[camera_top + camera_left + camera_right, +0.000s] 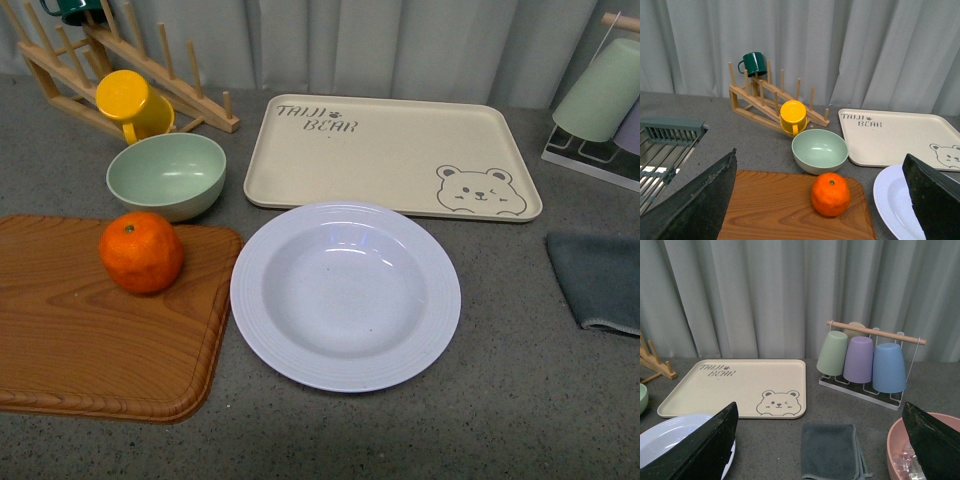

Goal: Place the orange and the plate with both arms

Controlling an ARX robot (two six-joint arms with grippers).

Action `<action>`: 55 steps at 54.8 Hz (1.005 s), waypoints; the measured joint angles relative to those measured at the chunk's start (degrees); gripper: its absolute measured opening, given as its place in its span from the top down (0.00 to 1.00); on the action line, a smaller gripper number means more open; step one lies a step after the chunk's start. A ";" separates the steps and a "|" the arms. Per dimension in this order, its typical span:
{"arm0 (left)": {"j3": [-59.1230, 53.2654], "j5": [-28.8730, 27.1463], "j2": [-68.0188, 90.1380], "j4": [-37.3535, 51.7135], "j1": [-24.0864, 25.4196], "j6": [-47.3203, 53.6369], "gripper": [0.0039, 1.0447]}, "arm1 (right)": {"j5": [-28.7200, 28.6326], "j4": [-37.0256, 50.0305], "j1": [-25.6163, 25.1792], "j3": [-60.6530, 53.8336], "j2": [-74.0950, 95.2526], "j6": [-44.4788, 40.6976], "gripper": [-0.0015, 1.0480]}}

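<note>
Approach advice: centring wide-spread left gripper (819, 156) over round bright orange dimpled fruit (830, 194) sitting just ahead, below, on brown wooden board (770, 205); bringing right gripper (820, 405), likewise spread, onto near rim of wide pale lavender ribbed plate (662, 437) lying ahead, inward; avoiding mint-green bowl (166, 172) beyond.

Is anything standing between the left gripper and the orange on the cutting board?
Nothing visible does. In the left wrist view the orange sits uncovered on the wooden board, ahead of the open left gripper, with only bare board before it. The mint-green bowl stands beyond the orange, the plate to its side.
</note>
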 joint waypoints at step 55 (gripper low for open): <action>0.00 0.00 0.00 0.00 0.00 0.00 0.06 | 0.00 0.00 0.00 0.00 0.00 0.00 0.09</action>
